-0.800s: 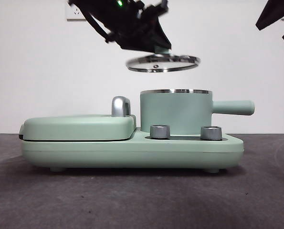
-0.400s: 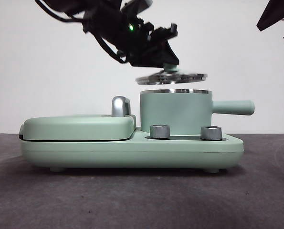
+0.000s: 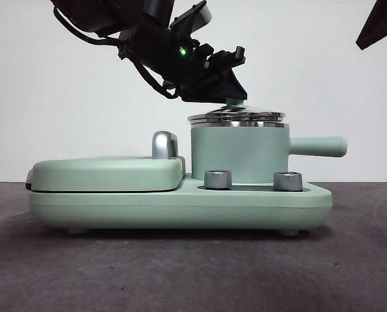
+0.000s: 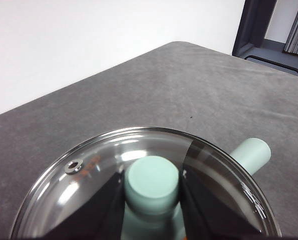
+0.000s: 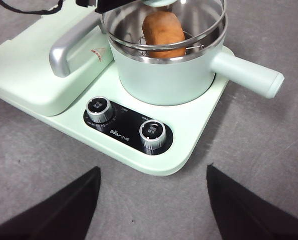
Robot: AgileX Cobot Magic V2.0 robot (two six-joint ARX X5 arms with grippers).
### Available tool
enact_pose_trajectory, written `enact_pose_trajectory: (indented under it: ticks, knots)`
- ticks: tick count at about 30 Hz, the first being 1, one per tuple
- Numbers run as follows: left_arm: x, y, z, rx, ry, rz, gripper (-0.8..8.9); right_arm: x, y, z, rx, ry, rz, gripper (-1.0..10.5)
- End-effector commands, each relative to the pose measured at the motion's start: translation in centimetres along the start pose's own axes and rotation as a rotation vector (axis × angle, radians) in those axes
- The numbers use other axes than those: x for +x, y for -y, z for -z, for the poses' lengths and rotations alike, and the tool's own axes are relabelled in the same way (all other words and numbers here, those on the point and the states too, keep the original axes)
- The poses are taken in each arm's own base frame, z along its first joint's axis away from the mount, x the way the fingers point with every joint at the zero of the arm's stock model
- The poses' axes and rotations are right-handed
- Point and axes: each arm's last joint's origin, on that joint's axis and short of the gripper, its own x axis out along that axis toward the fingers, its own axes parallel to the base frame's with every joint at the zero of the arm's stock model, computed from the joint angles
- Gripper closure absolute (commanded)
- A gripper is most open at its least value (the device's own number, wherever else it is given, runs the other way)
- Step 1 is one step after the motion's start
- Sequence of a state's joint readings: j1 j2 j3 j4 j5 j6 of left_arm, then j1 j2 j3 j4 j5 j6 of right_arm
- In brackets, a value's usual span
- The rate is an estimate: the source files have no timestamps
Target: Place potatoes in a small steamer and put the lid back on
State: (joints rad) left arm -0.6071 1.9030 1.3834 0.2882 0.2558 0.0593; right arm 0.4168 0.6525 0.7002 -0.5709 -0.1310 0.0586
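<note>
The potato (image 5: 163, 29) already lies inside the steamer (image 3: 239, 156), and the left gripper (image 4: 152, 192), clamped on the knob, holds the lid (image 3: 236, 117) right at the rim. Next it should seat the lid squarely, then let go. The right gripper (image 5: 151, 200) waits open nearby.

Mint griddle cover (image 3: 108, 173) with chrome handle (image 3: 164, 144), two knobs (image 5: 99, 109), grey table (image 3: 180, 273)
</note>
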Motion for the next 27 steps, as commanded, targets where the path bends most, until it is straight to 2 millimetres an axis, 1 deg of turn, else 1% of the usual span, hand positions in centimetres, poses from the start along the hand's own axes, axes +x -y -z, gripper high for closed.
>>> enact_pose_trajectory:
  ticks: [1,13,21,27]
  knots:
    - [0.73,0.35,-0.62,0.013,0.044,0.024,7.99,0.07,-0.05,-0.10,0.008,0.000,-0.002,6.2]
    - [0.88,0.38,-0.40,0.012,0.039,0.043,7.99,0.07,-0.03,0.01,0.009,-0.010,0.002,6.2]
    - [1.31,0.40,0.26,0.008,0.022,0.046,7.99,0.07,-0.03,0.00,0.009,-0.010,0.003,6.2]
    - [1.34,0.37,0.32,0.017,0.021,0.045,7.99,0.07,-0.02,0.01,0.009,-0.010,0.005,6.2]
